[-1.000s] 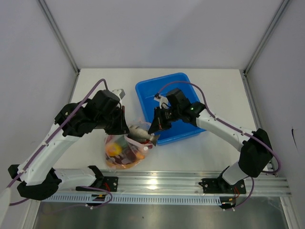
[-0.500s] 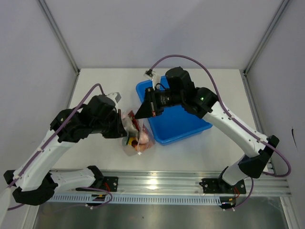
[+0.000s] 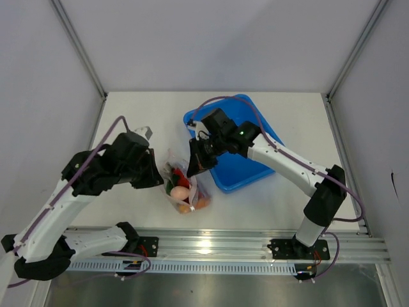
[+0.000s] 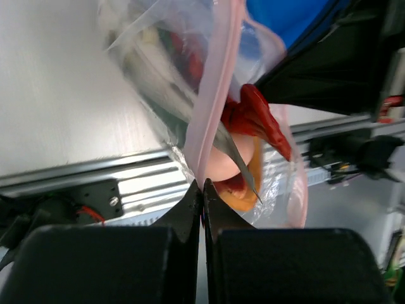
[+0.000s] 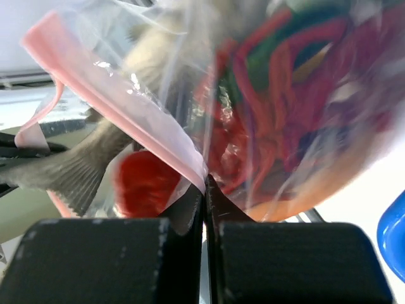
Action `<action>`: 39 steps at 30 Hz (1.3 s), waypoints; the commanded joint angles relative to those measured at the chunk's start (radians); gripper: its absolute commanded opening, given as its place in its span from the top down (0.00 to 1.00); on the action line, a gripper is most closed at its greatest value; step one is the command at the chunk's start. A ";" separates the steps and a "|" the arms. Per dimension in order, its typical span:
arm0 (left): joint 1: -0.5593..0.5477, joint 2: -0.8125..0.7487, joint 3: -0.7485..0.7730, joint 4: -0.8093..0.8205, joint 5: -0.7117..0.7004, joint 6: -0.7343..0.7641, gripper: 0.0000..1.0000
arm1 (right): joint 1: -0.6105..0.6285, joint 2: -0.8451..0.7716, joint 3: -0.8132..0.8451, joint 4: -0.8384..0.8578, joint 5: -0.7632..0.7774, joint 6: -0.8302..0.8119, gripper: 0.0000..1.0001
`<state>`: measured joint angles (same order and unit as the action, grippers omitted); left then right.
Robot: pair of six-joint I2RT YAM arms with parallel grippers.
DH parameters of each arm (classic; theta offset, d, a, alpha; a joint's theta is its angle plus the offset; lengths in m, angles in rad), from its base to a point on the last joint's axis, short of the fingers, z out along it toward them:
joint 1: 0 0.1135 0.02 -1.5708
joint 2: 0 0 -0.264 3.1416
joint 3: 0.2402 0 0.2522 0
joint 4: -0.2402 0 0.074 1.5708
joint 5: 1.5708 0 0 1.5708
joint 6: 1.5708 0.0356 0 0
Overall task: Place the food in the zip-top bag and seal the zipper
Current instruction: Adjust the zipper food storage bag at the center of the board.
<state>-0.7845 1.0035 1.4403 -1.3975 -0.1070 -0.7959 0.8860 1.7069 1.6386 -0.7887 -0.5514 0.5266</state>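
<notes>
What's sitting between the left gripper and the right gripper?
Top view: only the crinkly clear zip-top bag of toy food lies between them. Wrist views show left gripper and right gripper each shut on its pink-red zipper strip.

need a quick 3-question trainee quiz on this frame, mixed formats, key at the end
1. True or false: the right arm has its jaws standing open.
2. The left arm has its jaws pinching: A) the pink strip on the bag; B) a fish; C) a tub rim.
3. Which pale round food shows through the bag from above?

Key: 1 false, they are shut on the strip; 2 A; 3 the egg.
</notes>
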 commanded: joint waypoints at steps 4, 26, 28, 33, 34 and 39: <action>0.011 -0.046 0.146 -0.134 -0.039 -0.083 0.99 | 0.008 -0.076 0.205 -0.044 0.010 -0.028 1.00; 0.048 -0.037 0.235 -0.117 -0.013 -0.080 0.99 | 0.007 -0.038 0.405 -0.115 0.045 -0.025 1.00; 0.050 -0.069 0.099 -0.078 0.006 -0.097 1.00 | 0.007 -0.055 0.350 -0.080 0.044 -0.014 1.00; 0.054 -0.109 -0.147 0.011 0.050 -0.091 1.00 | -0.005 -0.073 0.118 0.043 0.033 0.003 1.00; 0.060 -0.108 -0.161 0.017 0.052 -0.088 0.99 | -0.009 -0.069 0.110 0.042 0.030 0.006 1.00; 0.077 -0.059 0.017 -0.012 0.032 -0.049 1.00 | -0.015 -0.029 0.316 -0.049 0.051 -0.033 1.00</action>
<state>-0.7212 0.9562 1.3163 -1.3819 -0.0742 -0.8684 0.8761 1.6989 1.7725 -0.8452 -0.5030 0.5171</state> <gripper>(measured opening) 0.005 0.004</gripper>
